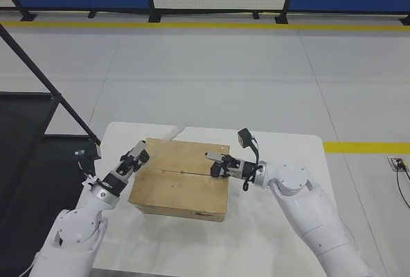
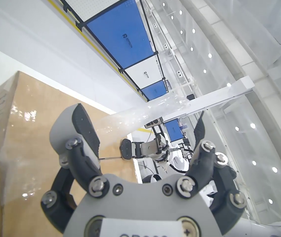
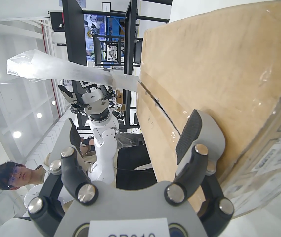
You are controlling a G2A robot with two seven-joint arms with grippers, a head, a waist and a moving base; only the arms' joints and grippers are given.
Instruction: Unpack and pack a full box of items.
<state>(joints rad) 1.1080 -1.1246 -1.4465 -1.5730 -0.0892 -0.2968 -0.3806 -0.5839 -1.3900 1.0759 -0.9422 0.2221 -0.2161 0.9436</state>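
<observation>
Top view: left pincer [image 1: 139, 152] and right pincer [image 1: 214, 166], both spread apart, flank the stiff box [image 1: 184, 188]; flimsy, sticky tape strip [image 1: 167, 133] beside the left pincer likely wants pinching low

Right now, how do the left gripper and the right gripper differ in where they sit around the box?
The left gripper sits at the left edge of the box, beside the peeled tape; the right gripper hangs over the box top, by the seam. Both are open.
</observation>
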